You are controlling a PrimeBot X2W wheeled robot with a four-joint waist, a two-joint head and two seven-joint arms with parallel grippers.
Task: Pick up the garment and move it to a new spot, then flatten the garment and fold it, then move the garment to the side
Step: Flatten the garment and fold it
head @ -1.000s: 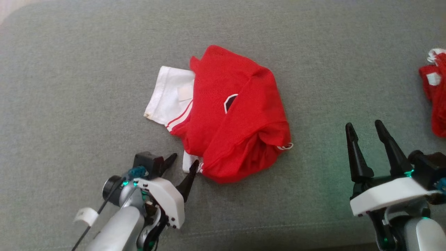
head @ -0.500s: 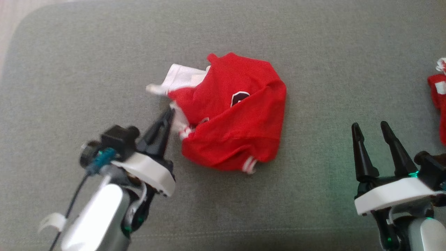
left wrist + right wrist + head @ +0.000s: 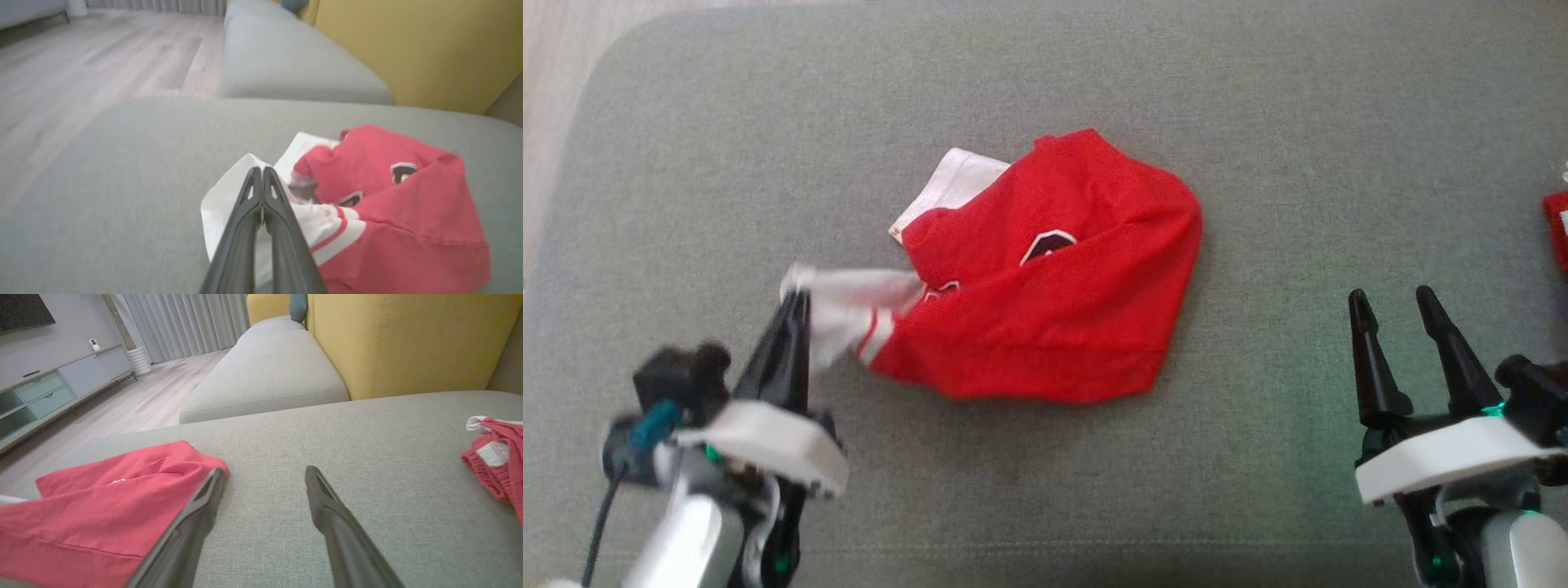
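Garment in a crumpled red heap near the middle of the cushion, dark badge uppermost, one white sleeve stretched out leftward and blurred with motion. Left gripper clamped on the tip of that sleeve, fingers pressed together with white cloth pinched between, as seen plainly in the left wrist view. Right gripper low at the right, fingers spread well apart with nothing between them, near the red hem but off it. Second red-and-white bundle at the far right edge, well apart from the work. By the look of things, only the first step in hand: a grip taken and the sleeve drawn taut, but most of the cloth resting on the cushion, not lifted, no new spot reached. Left to do, judging from the heap: carrying over, spreading flat, folding, then shifting aside. Nothing yet smooth or squared; one sleeve tucked under and the hem rumpled.
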